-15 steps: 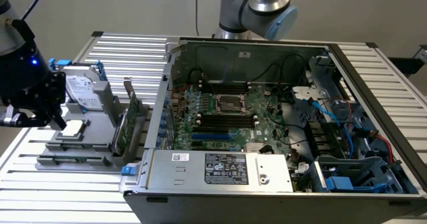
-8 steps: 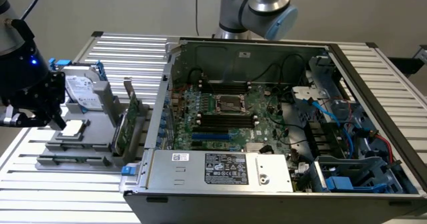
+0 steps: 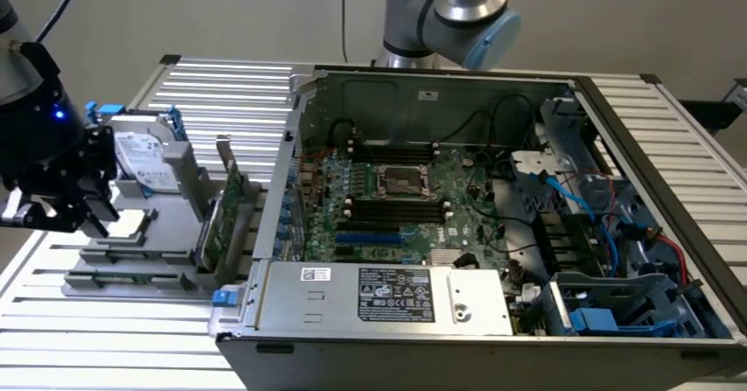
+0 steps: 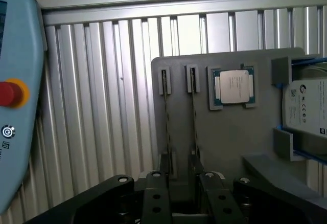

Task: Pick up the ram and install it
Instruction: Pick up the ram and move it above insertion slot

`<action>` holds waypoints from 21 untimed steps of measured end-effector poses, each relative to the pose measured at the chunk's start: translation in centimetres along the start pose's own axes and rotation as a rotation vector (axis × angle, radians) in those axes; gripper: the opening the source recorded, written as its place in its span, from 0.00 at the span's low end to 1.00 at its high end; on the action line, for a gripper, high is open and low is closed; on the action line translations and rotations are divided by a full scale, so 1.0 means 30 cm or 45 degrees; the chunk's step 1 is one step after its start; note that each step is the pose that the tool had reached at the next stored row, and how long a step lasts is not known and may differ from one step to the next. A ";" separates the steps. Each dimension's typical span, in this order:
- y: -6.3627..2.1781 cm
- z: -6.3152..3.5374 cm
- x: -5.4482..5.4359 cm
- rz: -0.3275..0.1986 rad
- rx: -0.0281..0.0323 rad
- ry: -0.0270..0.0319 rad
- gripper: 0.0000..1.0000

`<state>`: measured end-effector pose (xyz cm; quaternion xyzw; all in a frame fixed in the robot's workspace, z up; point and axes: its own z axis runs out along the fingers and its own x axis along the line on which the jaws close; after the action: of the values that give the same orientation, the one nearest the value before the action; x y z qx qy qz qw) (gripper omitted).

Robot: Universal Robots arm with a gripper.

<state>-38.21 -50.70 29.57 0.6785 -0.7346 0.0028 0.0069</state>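
Gripper [image 4: 179, 196] status: the jaws stand apart and hold nothing. In the exterior view the gripper [image 3: 52, 209] hangs over the grey fixture [image 3: 129, 264] at that view's left, well apart from the open computer case [image 3: 653, 146].

**Location of the part.** The ram [image 4: 193, 121] stands on edge in a narrow slot of the fixture plate [image 4: 230, 142]. It is just beside a second stick [image 4: 166, 121] in the neighbouring slot. A processor [image 4: 234, 87] lies in its pocket near the far ends of both sticks.

**Orientation.** You see each stick edge-on, as a thin line.
- The long axis lies flat along the plate, parallel to the slats of the table [image 4: 102, 106]. It runs from the slot ends beside the processor towards the gripper.
- The broad faces stand upright and face the neighbouring stick.
- Which end carries the key notch cannot be told.

**Step in hand (judged): lining up for the pick.**
1. Centre the gap over one stick alone. At present it sits near the close ends of both, and you cannot tell which one it is aimed at.
2. Set the finger faces parallel to the broad faces, so that closing acts across the thin dimension.
3. Keep the wrist square to the plate. A tilt would likely lever the board against the slot walls.
4. Keep clear of the neighbouring stick.
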 end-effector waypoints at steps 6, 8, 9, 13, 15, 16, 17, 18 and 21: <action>0.016 0.036 0.002 -0.034 0.0002 0.0004 0.30; 0.022 0.049 0.003 -0.035 0.0005 0.0002 0.30; 0.024 0.055 0.003 -0.035 0.0005 0.0004 0.30; 0.031 0.079 0.004 -0.035 0.0051 0.0000 0.30; 0.032 0.091 0.005 -0.035 0.0069 -0.0002 0.30; 0.032 0.097 0.005 -0.035 0.0072 -0.0002 0.30; 0.033 0.103 0.006 -0.035 0.0073 -0.0002 0.30; 0.033 0.109 0.006 -0.035 0.0073 -0.0001 0.30; 0.032 0.128 0.007 -0.036 0.0074 -0.0002 0.30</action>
<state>-39.21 -50.89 25.74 0.6888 -0.7249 0.0048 0.0049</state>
